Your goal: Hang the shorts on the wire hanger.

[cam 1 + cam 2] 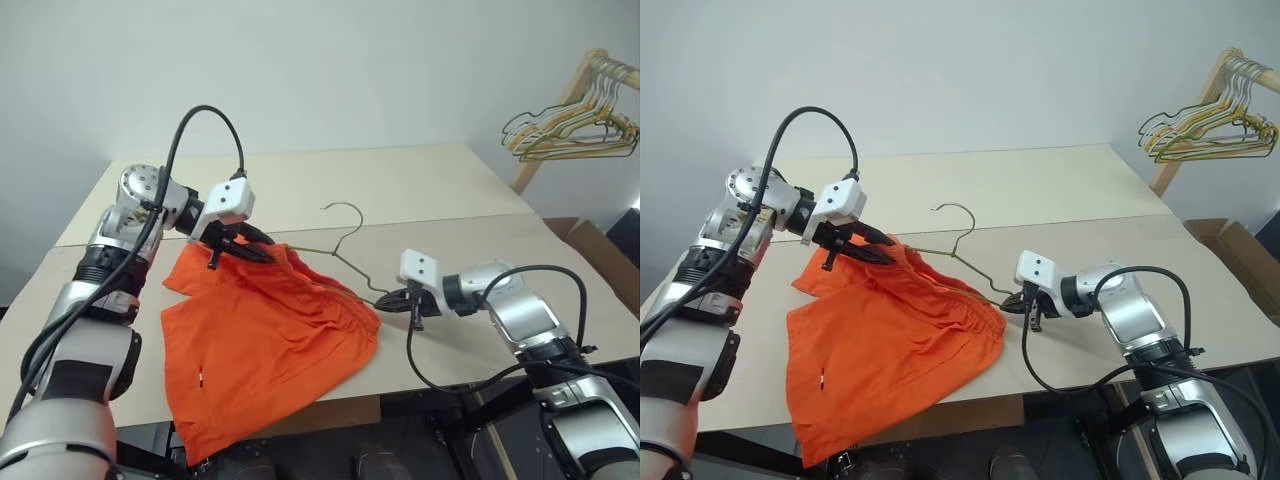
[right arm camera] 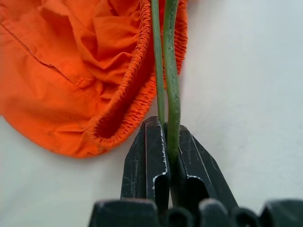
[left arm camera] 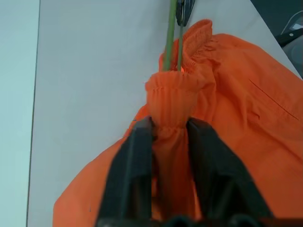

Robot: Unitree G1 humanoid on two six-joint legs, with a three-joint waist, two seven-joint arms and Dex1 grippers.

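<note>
Step in hand: we judge we are mid-threading. The wire hanger has one end already tucked inside the waistband of the orange shorts, and we are pulling the elastic along it.
Left gripper: our left gripper has its two black fingers pinched on a bunched fold of the gathered waistband, at the far left corner of the shorts. In the left wrist view the hanger's wires run out of that fold toward 12 o'clock.
Right gripper: our right gripper is clamped tight on the hanger's doubled green-grey wire at its right corner, just beside the open waistband.
Where the things lie: the shorts lie spread on the beige table, their lower hem hanging over the near edge at about 7 o'clock. The hanger's hook stands free of the cloth toward 12 o'clock from the shorts.
Arm poses: our left forearm comes in from 9 o'clock, gripper angled down and rightward; our right arm reaches in from 4 o'clock, gripper pointing left and slightly down. The two grippers face each other across the waistband.
Next move: we think the right must hold the wire steady while the left draws the elastic leftward over the hanger's far shoulder, without the band snagging.
Background: spare coloured wire hangers hang on a wooden rack at 2 o'clock, well apart.
</note>
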